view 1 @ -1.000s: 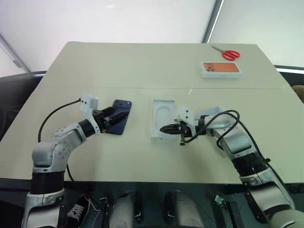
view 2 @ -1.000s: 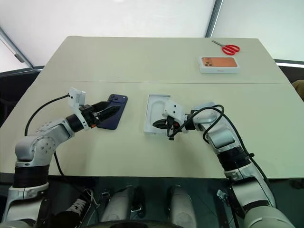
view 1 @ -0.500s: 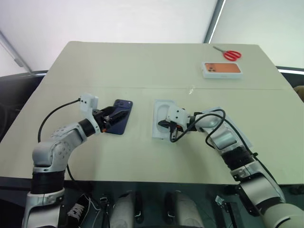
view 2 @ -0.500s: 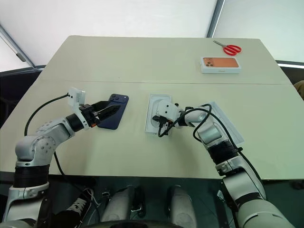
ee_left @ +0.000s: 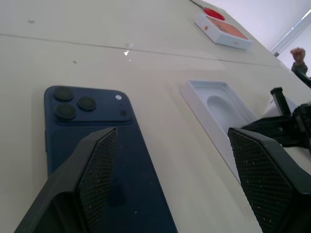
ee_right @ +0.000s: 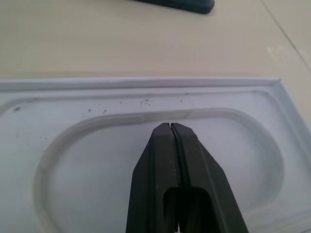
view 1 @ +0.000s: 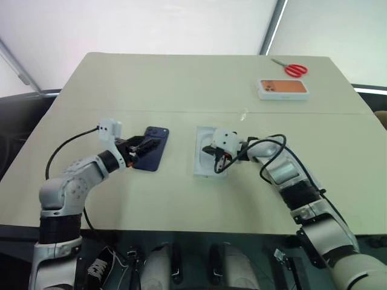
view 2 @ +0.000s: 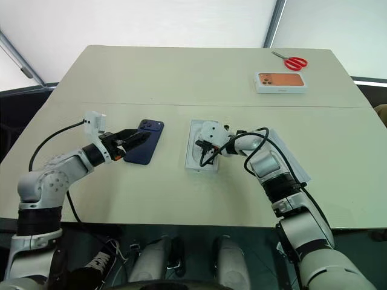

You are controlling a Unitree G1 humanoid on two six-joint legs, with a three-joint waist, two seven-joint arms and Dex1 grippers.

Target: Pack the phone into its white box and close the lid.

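Phone: slim dark navy-blue smartphone point(view 1: 152, 153) with a glossy back, lying flat and back-up on the beige table point(view 1: 181, 84), left of centre, camera cluster at its far end.
Moulded white piece: white rectangular cardboard piece point(view 1: 206, 158) with a white moulded recess facing up, just right of the phone. Whether it is the box's lid or its tray cannot be told.
White box: a white flat shape point(view 2: 289, 158) lies under the right forearm. Whether this is a part of the box, lid or tray, cannot be told.
Left gripper: left gripper point(view 1: 140, 151) stands released, jaws wide. In the left wrist view one finger point(ee_left: 92, 165) hangs over the phone's near part and the other lies toward the moulded piece. No grasp made.
Right gripper: right gripper point(ee_right: 171, 127) is clenched on nothing, its tip over the oval recess of the moulded piece. Contact cannot be confirmed.
Handling, phone: judged stiff, dense for its size, and slippery on the glossy back. Lying flat, it offers little edge to catch.
Hold point: judged best across the long side edges near the middle, clear of the camera cluster. Raise one edge first if the fingers cannot get under it.
Risk: a slip could drop the phone on the table.
Other items: white box with an orange phone picture point(view 1: 282, 88) and red-handled scissors point(view 1: 291, 69) lie at the far right, well apart from the work.
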